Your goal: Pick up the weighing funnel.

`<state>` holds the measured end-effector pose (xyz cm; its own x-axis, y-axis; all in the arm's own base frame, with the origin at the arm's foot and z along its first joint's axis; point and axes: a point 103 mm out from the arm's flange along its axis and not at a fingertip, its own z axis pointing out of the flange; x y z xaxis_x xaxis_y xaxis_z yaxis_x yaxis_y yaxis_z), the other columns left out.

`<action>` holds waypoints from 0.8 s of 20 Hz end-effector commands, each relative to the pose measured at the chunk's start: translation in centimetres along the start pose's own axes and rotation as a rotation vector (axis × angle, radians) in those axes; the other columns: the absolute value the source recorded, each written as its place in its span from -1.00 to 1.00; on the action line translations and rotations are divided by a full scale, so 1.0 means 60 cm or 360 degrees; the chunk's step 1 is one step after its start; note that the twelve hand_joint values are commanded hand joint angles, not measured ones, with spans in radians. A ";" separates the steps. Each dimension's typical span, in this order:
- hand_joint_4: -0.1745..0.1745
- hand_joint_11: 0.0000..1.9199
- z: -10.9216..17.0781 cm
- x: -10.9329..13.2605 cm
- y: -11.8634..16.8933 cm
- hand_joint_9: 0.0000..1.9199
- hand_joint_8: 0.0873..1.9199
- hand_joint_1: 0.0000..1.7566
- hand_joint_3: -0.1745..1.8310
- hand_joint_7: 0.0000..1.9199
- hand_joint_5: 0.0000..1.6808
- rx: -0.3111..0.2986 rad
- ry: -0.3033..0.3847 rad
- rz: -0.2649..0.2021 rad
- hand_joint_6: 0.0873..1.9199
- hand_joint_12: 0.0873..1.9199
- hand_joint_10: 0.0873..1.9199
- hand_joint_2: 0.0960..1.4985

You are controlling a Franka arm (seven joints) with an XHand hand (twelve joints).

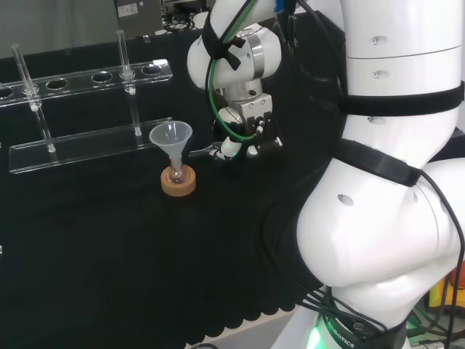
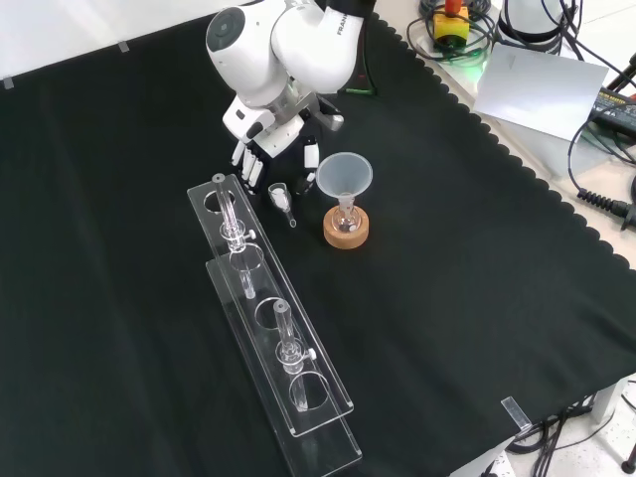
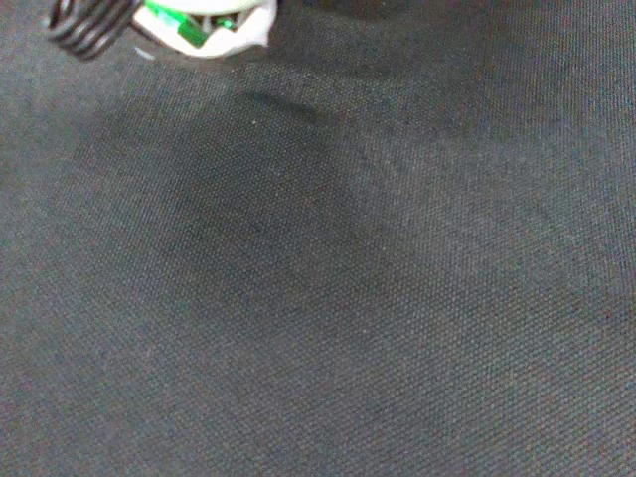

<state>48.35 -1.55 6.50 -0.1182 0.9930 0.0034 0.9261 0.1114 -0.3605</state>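
A white robot arm [image 2: 288, 40] reaches over a bench covered in black cloth [image 2: 447, 298]. The landmark is the funnel [image 2: 344, 174], a clear cone standing mouth up, its stem in a small flask [image 2: 345, 214] that sits on a cork ring [image 2: 346, 231].

In the front view, the hand [image 2: 263, 149] hangs just left of the funnel and slightly farther from the camera, close above the cloth. Its fingers [image 2: 254, 171] point down and look relaxed and uncurled, with the thumb [image 2: 310, 155] set apart on the side nearest the funnel. It grasps nothing.

The weighing funnel [image 2: 281, 196], a small clear scoop with a short stem, lies on the cloth just left of the funnel, in the gap between fingers and thumb and a little nearer the camera than the fingertips. Whether any fingertip touches it cannot be told.

Left of the funnel, beyond the weighing funnel, a long clear two-tier rack [image 2: 268, 318] runs towards the camera, with two glass tubes [image 2: 231, 214] standing upright in it.

In the head view, the funnel [image 1: 171, 136] stands on its cork ring [image 1: 179, 183]. The hand [image 1: 240, 142] is just to its right, the rack [image 1: 80, 145] behind it and to its left.

The wrist view looks down on bare black cloth [image 3: 348, 298].
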 end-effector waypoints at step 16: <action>-0.32 -0.44 0.015 0.008 0.012 -0.09 -0.31 0.01 -0.21 -0.34 -0.29 -0.0002 0.0019 -0.0022 -0.55 0.29 -0.53 -0.20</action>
<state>48.54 -0.97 5.44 -0.1231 0.9924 0.0090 0.9248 0.1180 -0.3617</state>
